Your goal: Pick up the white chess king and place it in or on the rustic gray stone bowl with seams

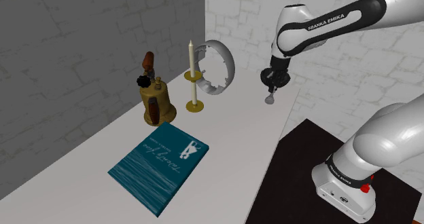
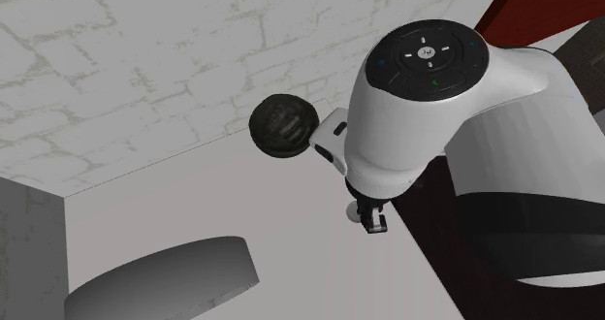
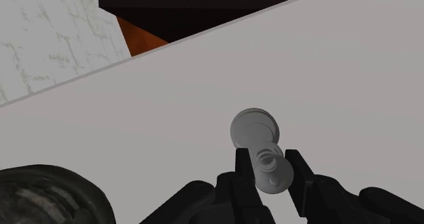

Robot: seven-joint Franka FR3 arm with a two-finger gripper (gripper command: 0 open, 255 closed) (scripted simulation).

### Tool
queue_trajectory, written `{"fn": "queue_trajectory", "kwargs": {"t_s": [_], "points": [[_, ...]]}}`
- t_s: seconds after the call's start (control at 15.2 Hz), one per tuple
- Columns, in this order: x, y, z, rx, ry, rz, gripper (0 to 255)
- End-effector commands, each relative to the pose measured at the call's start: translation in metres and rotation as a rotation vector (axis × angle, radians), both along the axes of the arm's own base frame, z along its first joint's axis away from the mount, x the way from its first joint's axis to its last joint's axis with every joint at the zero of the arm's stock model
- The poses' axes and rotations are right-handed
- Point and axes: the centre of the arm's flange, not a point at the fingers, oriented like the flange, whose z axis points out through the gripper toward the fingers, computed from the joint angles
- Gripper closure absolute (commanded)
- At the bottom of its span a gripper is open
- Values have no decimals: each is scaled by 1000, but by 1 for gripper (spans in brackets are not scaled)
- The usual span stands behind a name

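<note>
My gripper (image 1: 272, 91) is shut on the white chess king (image 1: 270, 99) and holds it by its upper part. The king hangs base-down a little above the pale table (image 1: 231, 141), near the table's right edge in the shoulder view. In the wrist view the king (image 3: 257, 129) sits clasped between both black fingers (image 3: 242, 163), its round base pointing away from the gripper (image 3: 272, 176). A dark gray, rough round bowl (image 3: 47, 197) lies on the table off to one side of the gripper. The second exterior view shows this bowl (image 2: 281, 126) by the white wall, close beside the hand (image 2: 373, 219).
On the table stand a teal book (image 1: 160, 165), a brass lantern (image 1: 156, 102), a candle in a brass holder (image 1: 194, 80) and a white broken ring-shaped object (image 1: 219, 68) near the corner. A gray wall (image 1: 81, 60) borders the left. The black stand (image 1: 319, 155) lies beyond the table's right edge.
</note>
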Motion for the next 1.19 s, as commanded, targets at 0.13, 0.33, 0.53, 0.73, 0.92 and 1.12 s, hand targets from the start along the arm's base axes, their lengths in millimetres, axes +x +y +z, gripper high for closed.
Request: {"fn": "queue_trajectory", "kwargs": {"t_s": [0.13,0.33,0.53,0.73,0.92,1.12], "points": [[0,-1,21,0,1,0,255],[0,-1,37,0,1,0,255],[0,-1,53,0,1,0,255],[0,-1,66,0,1,0,255],[20,-35,71,0,1,0,255],[39,-69,75,0,1,0,255]]}}
